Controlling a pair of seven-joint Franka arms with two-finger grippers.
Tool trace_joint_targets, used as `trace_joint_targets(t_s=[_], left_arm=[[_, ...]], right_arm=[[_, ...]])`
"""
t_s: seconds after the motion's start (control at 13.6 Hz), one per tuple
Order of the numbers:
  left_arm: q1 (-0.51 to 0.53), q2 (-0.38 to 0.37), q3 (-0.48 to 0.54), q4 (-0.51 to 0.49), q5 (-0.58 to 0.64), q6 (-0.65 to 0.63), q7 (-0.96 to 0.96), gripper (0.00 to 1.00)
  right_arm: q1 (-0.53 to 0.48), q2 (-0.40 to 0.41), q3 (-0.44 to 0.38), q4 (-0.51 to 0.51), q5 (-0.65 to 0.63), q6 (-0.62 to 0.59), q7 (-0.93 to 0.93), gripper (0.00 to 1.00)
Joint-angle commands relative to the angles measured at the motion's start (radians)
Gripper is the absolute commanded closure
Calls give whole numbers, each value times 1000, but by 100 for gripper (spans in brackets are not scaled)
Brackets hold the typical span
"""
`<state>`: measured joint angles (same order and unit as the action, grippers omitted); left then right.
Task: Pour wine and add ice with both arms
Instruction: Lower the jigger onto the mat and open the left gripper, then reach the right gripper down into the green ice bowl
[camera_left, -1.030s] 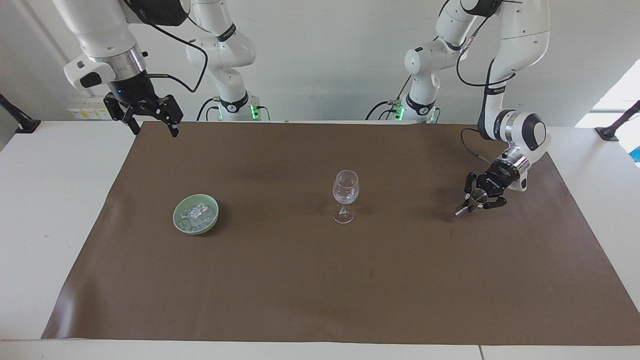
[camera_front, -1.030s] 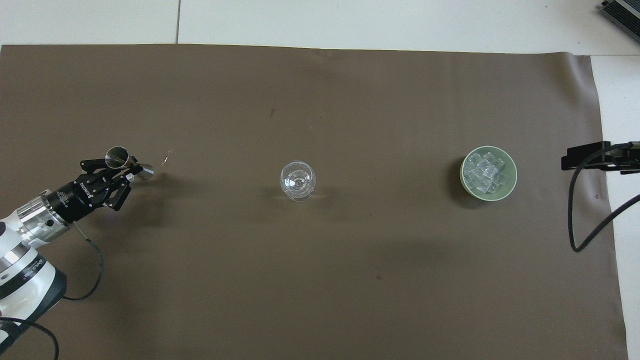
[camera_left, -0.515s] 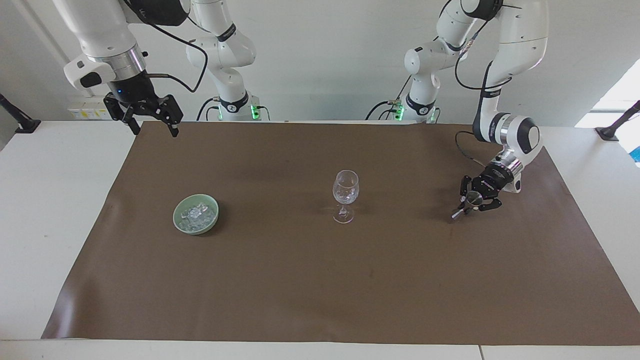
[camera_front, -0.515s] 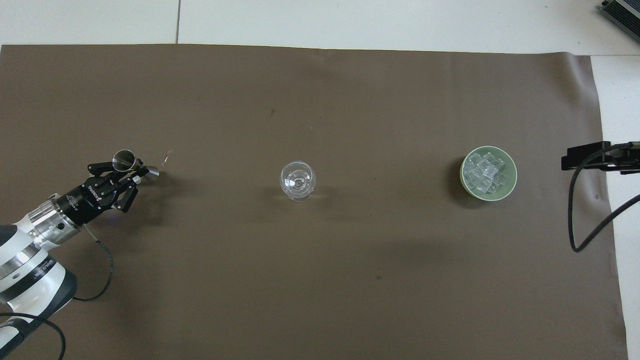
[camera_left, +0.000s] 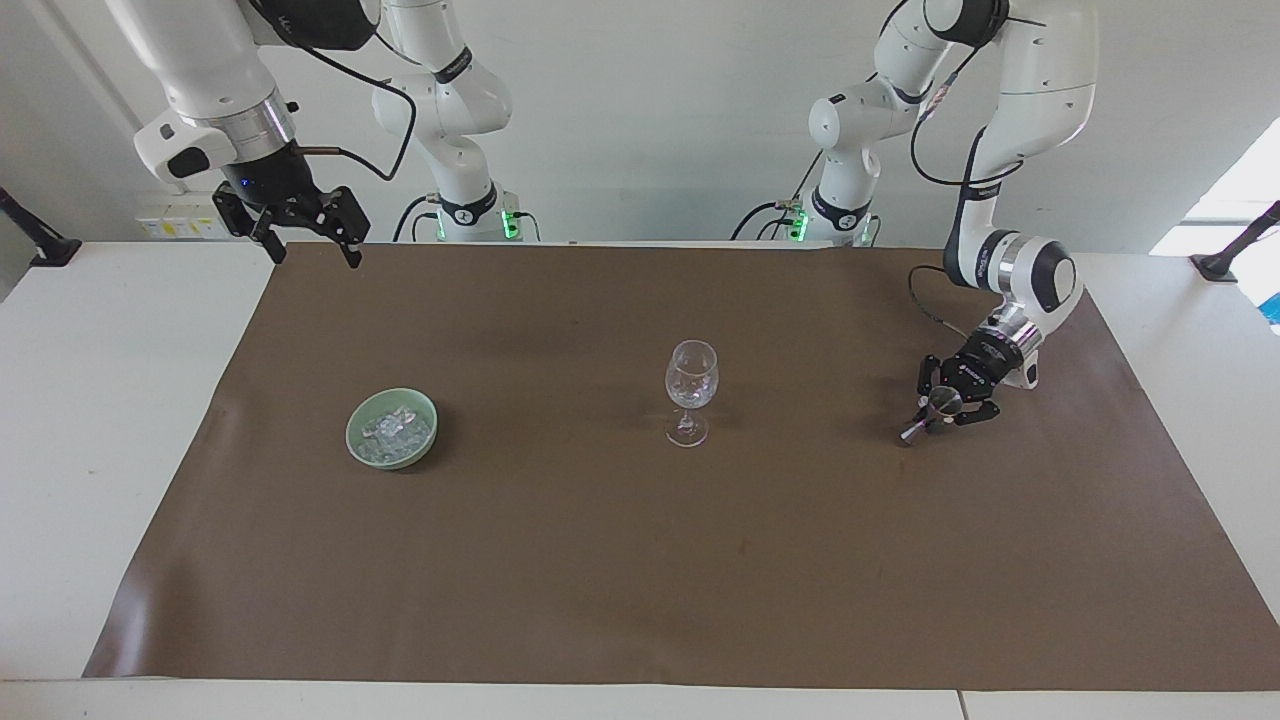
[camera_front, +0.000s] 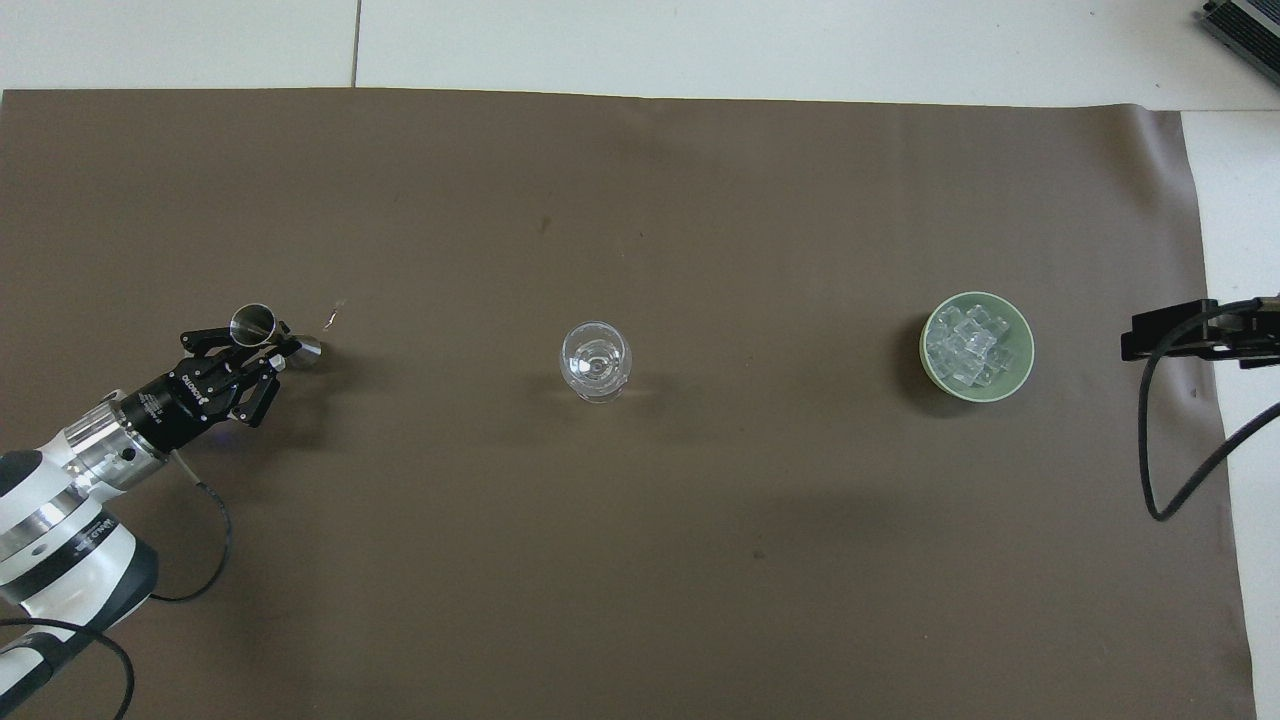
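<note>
My left gripper (camera_left: 946, 404) (camera_front: 264, 346) is shut on a small metal double-ended measuring cup (camera_left: 938, 404) (camera_front: 250, 322). It holds the cup tilted, low over the brown cloth toward the left arm's end. A clear stemmed glass (camera_left: 691, 385) (camera_front: 595, 360) stands upright mid-cloth, well apart from the cup. The ice (camera_left: 397, 428) (camera_front: 968, 345) lies heaped in a pale green bowl (camera_left: 355, 430) (camera_front: 928, 350) toward the right arm's end. My right gripper (camera_left: 312, 258) (camera_front: 1150, 330) hangs open and holds nothing, high over the cloth's edge at that end. No wine shows.
A brown cloth (camera_left: 640, 560) (camera_front: 640, 560) covers most of the white table (camera_left: 100, 400). A tiny shiny speck (camera_front: 333, 315) lies on the cloth beside the measuring cup. A black cable (camera_front: 1160, 440) dangles from the right arm.
My left gripper has shifted a little toward the glass and lower, with the measuring cup still in it. The right gripper has drifted slightly. Glass and bowl have not moved.
</note>
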<state>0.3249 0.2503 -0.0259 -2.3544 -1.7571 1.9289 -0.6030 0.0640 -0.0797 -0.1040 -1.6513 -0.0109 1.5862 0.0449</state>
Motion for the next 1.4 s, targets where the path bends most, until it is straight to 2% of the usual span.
trace_joint_targets(t_s=[0.0,0.15,0.29,0.37,0.74,0.96,1.32], left_arm=[[0,13,0,3,-22,7,28,100],[0,13,1,3,-21,9,37,100],[2,17,3,1,-16,10,40,100],[-1,17,3,1,-16,16,52,100],[2,18,3,1,-16,32,54,100],[2,17,3,1,-15,30,55,99],[6,15,4,0,-12,24,55,89]], right_arm=[[-3,-20,-2,-16,14,-8,-34,0],[-3,-38,0,-66,15,46,-34,0],[0,-89,1,-196,14,182,-33,0],[3,-92,3,-229,14,219,-34,0],[26,-78,3,-314,14,360,-34,0],[28,-26,3,-318,14,386,-37,0],[28,27,3,-377,14,511,-83,0]])
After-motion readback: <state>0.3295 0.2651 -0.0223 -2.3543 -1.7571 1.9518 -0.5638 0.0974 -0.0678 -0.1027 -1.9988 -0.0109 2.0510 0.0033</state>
